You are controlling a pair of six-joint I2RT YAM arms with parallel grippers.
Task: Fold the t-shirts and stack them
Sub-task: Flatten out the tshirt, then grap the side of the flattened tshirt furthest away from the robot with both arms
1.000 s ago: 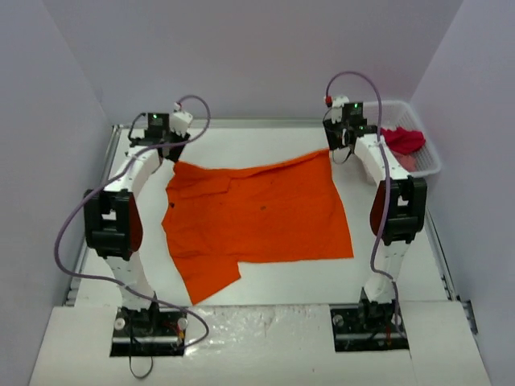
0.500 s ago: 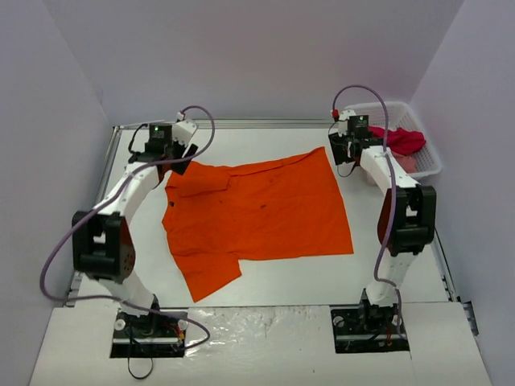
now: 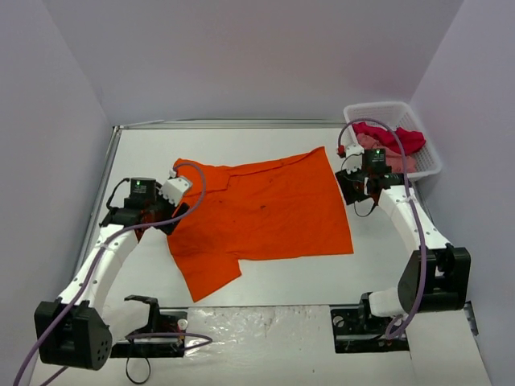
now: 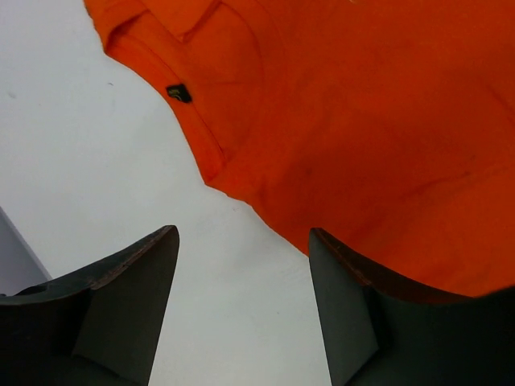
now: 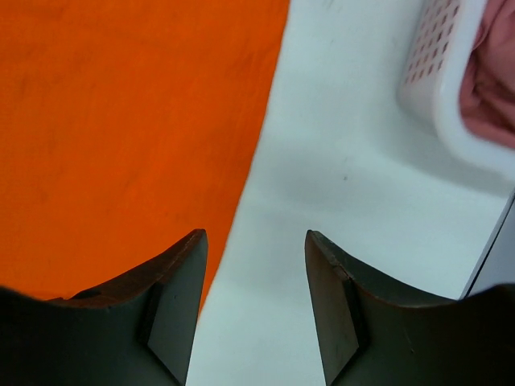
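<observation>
On the bench (image 3: 265, 277), top view: the orange t-shirt (image 3: 257, 213) lies flat mid-bench, one sleeve pointing toward the arm bases. A second ago both arms were stretched to its far corners. Now both have pulled back toward the near side. Left jaws sit at the shirt's left edge and right jaws just off its right edge, close to the white basket (image 3: 430, 157). The shirt outline has barely moved, so it looks like it was let go, not dragged. The red t-shirt (image 3: 390, 137) and pink t-shirt (image 3: 406, 163) are in the basket.

Left wrist: left jaws are fairly wide with nothing between them. They hang over bare bench (image 4: 96, 161), with the orange t-shirt (image 4: 362, 121) edge running just ahead and under the right-hand side. A small black tag (image 4: 179, 93) shows near the hem fold. I can't tell whether there is any contact with the cloth.

Right wrist: right jaws are parted about the same and empty. They straddle the line where the orange t-shirt (image 5: 121, 121) ends and the bench (image 5: 346, 201) starts. The basket (image 5: 438, 80) wall is at the upper right, with pink t-shirt (image 5: 491, 80) cloth behind the lattice.

My read: flattening is done, the far side already folded in and nothing stacked. The arms seem to be repositioning for side grips. The next pick needs one layer of edge only, and the left side is bunched near the tag.
</observation>
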